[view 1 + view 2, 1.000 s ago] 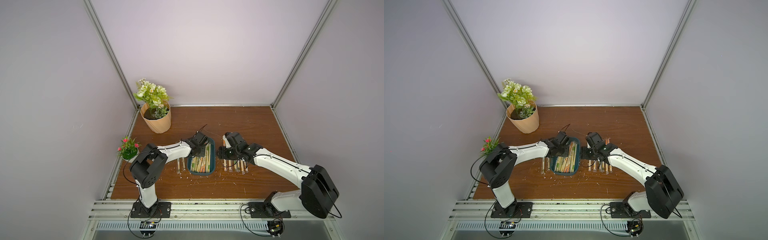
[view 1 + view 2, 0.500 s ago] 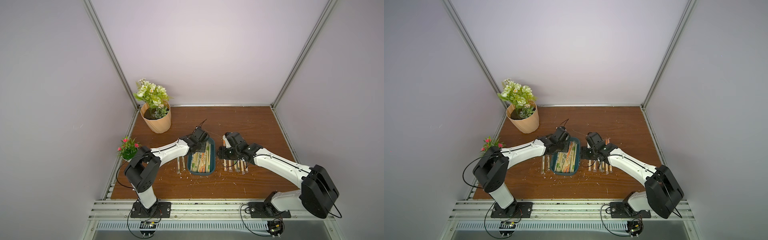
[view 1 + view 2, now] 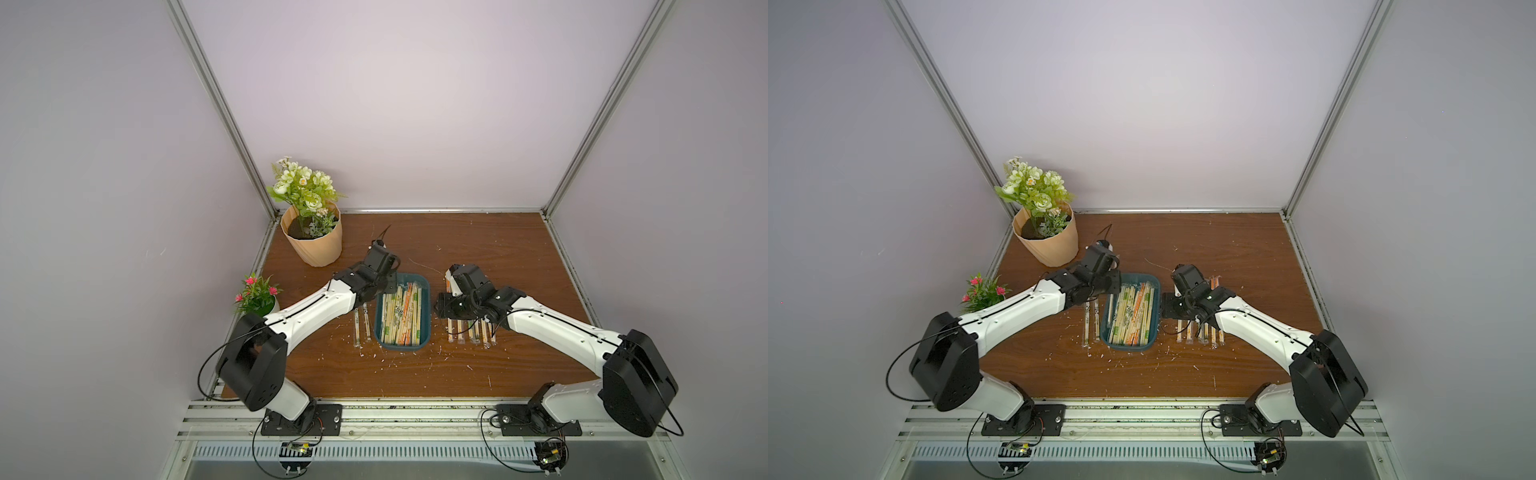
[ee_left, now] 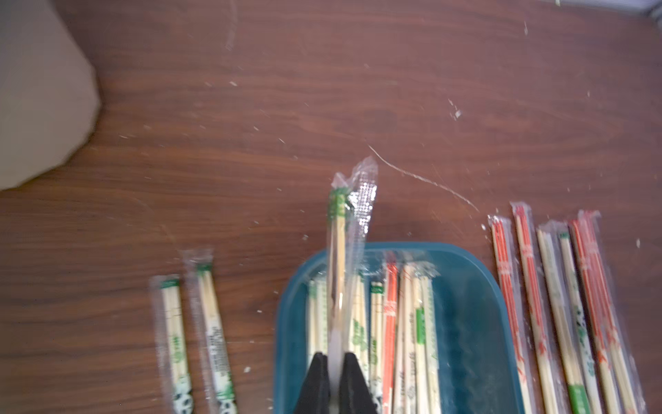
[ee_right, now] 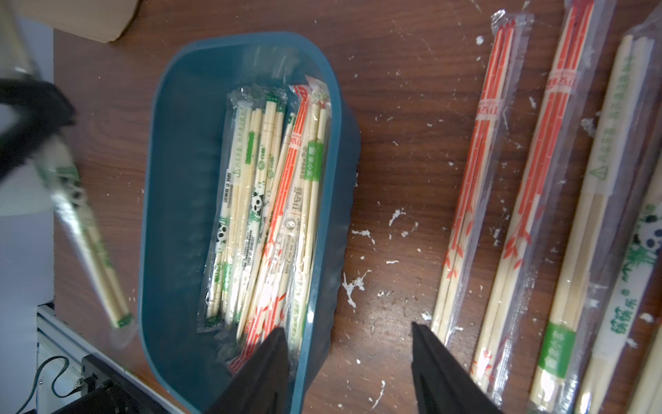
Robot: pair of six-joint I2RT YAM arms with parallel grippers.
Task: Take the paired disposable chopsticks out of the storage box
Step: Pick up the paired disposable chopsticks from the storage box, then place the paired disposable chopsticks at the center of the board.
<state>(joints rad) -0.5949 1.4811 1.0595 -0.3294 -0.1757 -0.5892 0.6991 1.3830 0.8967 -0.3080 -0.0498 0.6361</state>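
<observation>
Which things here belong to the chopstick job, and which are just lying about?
Job: storage box, chopsticks inside it, pair in the shut left gripper, pairs laid on the table, open right gripper.
Lying about: peach flower pot, small pink-flowered plant.

Robotics laboratory test cell, enclosed: plain pale lilac wall panels [image 3: 395, 104] on three sides, joined by bare aluminium corner posts [image 3: 220, 108], around a wood-grain tabletop [image 3: 478, 249] flecked with white scraps. Fittings: two white-and-black robot arms, left arm [image 3: 316, 307] and right arm [image 3: 557, 332], bolted on black base plates to an aluminium rail [image 3: 415, 415] at the front edge, with loose black cables [image 3: 200, 374] and a small exposed circuit board [image 3: 296, 447] below. Decoration: flowers in a peach pot [image 3: 318, 245]; a small pink-flowered plant [image 3: 255, 291].
</observation>
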